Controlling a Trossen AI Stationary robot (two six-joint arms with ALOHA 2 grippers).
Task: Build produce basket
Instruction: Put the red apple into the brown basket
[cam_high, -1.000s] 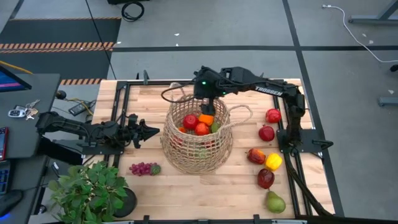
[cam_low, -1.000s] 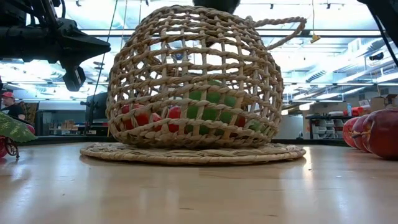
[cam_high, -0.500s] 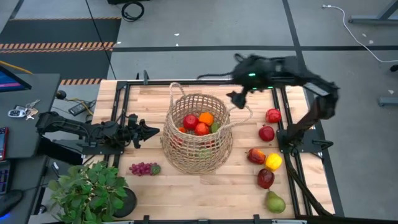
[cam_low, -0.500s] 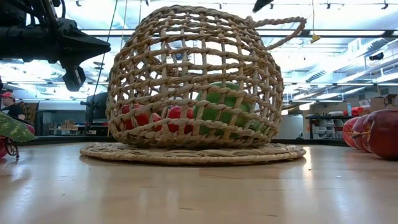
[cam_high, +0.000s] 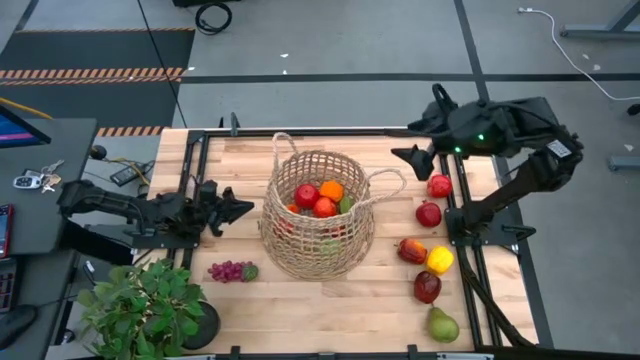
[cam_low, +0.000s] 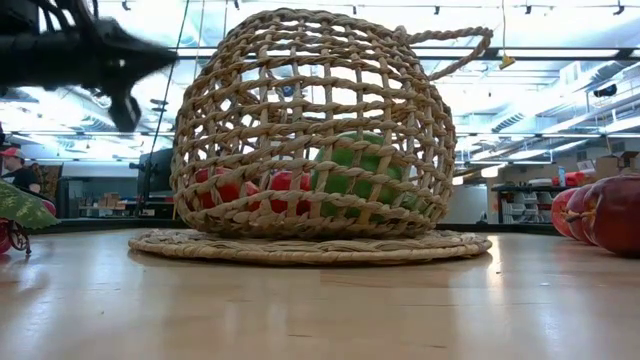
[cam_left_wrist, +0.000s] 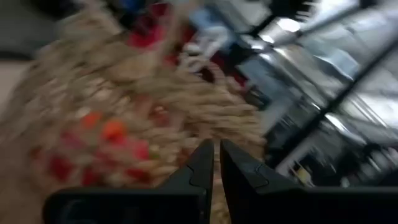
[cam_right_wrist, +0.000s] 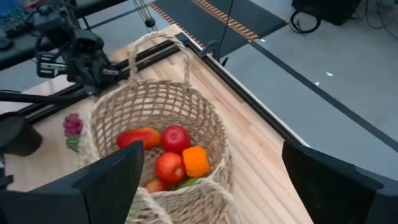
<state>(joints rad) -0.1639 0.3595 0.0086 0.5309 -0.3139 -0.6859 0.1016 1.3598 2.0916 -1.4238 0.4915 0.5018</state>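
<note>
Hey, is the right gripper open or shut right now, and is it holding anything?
Open and empty. The right gripper hangs above the table right of the basket, and its fingers stand wide apart with nothing between them.

The high view is taken from above, looking down at a slant on the whole counter (cam_high: 300, 290) and both arms. The low view is set at counter height, close to the basket (cam_low: 310, 130), facing level into the room behind. The left wrist view is aimed past 2 dark fingers (cam_left_wrist: 202, 171) at the basket from close range. The right wrist view looks down from higher up, well back from the basket. The basket is shared by all 4 views; the left arm (cam_right_wrist: 68, 37) is also seen in the right wrist view.
</note>
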